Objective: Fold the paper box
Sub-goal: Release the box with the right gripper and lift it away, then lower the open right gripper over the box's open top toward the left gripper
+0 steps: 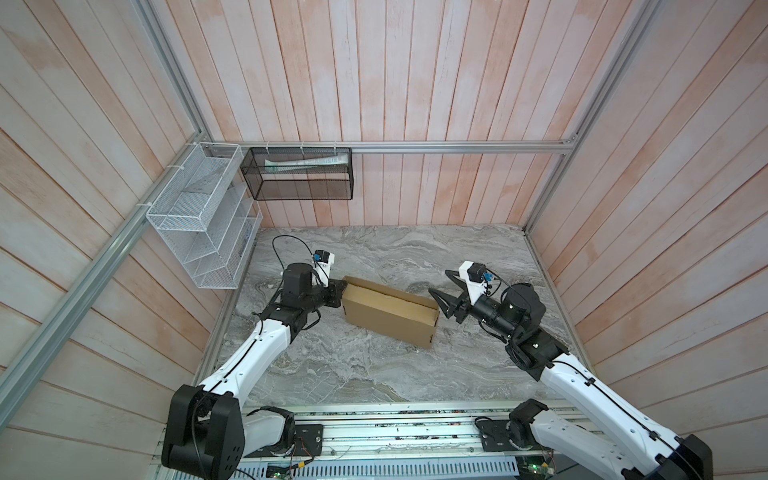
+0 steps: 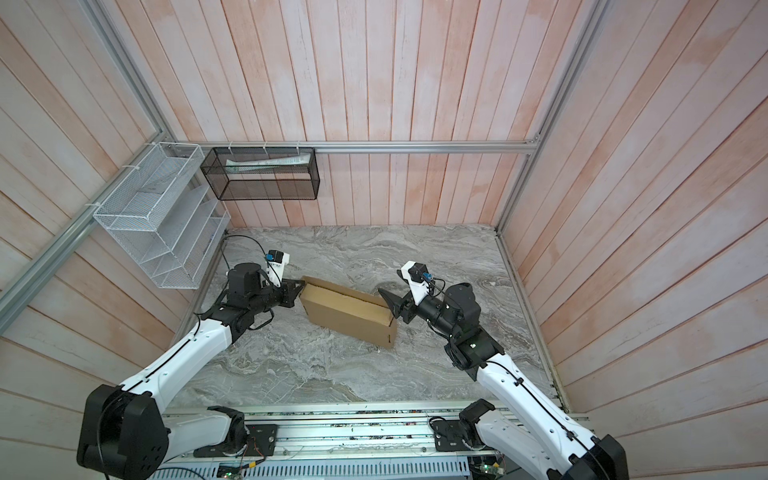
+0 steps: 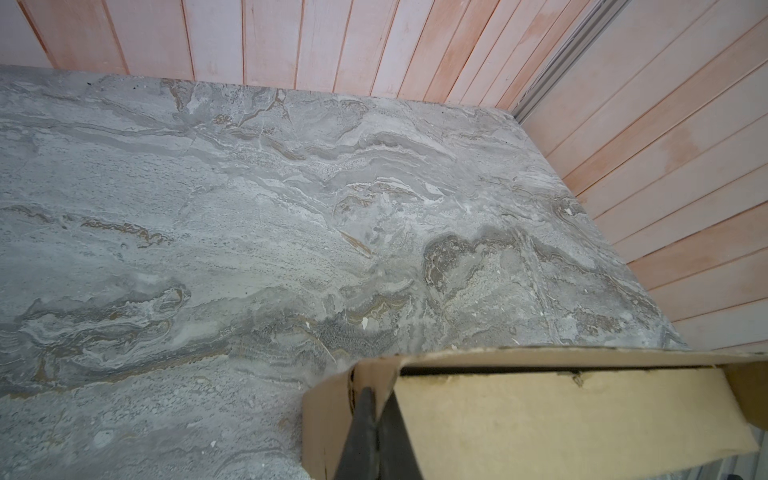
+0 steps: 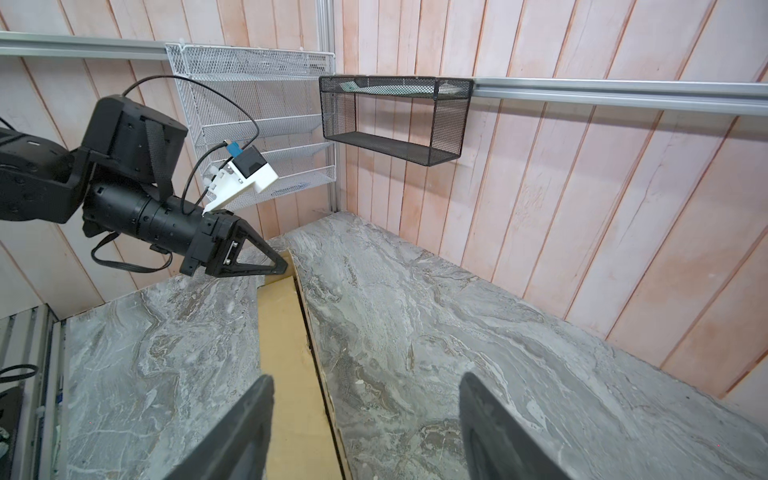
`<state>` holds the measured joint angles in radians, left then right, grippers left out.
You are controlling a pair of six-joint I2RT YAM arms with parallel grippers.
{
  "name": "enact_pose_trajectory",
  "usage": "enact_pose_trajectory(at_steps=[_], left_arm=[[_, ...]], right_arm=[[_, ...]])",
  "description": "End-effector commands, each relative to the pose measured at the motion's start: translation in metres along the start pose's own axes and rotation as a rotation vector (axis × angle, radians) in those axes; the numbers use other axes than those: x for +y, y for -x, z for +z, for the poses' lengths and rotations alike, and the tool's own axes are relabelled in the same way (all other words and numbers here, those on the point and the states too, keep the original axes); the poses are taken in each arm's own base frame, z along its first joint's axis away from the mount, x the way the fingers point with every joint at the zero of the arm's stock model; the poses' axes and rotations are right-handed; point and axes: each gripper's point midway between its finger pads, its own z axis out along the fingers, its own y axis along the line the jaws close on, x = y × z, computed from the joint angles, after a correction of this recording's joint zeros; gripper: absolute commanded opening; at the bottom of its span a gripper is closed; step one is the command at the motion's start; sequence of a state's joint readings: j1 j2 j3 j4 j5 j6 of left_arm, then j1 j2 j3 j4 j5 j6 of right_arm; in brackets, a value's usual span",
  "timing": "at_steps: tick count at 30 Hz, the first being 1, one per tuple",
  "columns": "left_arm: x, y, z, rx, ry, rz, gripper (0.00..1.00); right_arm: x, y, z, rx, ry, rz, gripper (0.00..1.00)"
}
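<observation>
One paper box (image 1: 388,318) lies between left tool (image 1: 343,286) and right tool (image 1: 438,282).

White wire rack (image 1: 199,216), black mesh basket (image 1: 299,195) hang on rail (image 1: 457,146) above marble tabletop (image 1: 374,365).

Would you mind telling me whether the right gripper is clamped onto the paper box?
No; in the right wrist view the right gripper stands wide open at the paper box's end.

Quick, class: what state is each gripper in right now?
Left gripper: shut, tips at one end of the paper box; a grip cannot be told.
Right gripper: open, holding nothing.
</observation>
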<state>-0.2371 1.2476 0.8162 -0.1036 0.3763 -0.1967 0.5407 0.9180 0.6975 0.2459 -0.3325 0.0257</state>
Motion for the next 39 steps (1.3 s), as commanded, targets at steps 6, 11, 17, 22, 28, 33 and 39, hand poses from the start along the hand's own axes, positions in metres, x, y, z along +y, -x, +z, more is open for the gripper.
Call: enact_pose_trajectory(at_steps=[6, 11, 17, 22, 28, 33, 39], left_arm=[[0.005, -0.018, 0.0, 0.041, 0.027, -0.029, 0.0], [0.006, -0.018, 0.0, 0.042, 0.03, -0.029, 0.0], [0.005, -0.017, -0.001, 0.037, 0.028, -0.027, 0.0], [0.005, -0.016, -0.002, 0.033, 0.027, -0.025, 0.0], [0.004, -0.016, -0.002, 0.032, 0.026, -0.024, 0.0], [0.004, -0.019, -0.001, 0.037, 0.02, -0.028, 0.0], [0.004, -0.018, 0.0, 0.036, 0.021, -0.027, 0.0]], right_arm=[[0.01, -0.024, 0.006, 0.176, -0.034, 0.055, 0.69], [0.018, -0.024, 0.004, 0.278, -0.029, -0.015, 0.75], [0.025, -0.027, 0.013, 0.396, -0.024, -0.113, 0.79], [0.035, -0.039, 0.025, 0.502, -0.019, -0.214, 0.87], [0.049, -0.053, 0.038, 0.573, 0.007, -0.288, 0.88], [0.049, -0.064, 0.048, 0.634, -0.011, -0.346, 0.88], [0.047, -0.053, 0.055, 0.587, -0.046, -0.332, 0.87]])
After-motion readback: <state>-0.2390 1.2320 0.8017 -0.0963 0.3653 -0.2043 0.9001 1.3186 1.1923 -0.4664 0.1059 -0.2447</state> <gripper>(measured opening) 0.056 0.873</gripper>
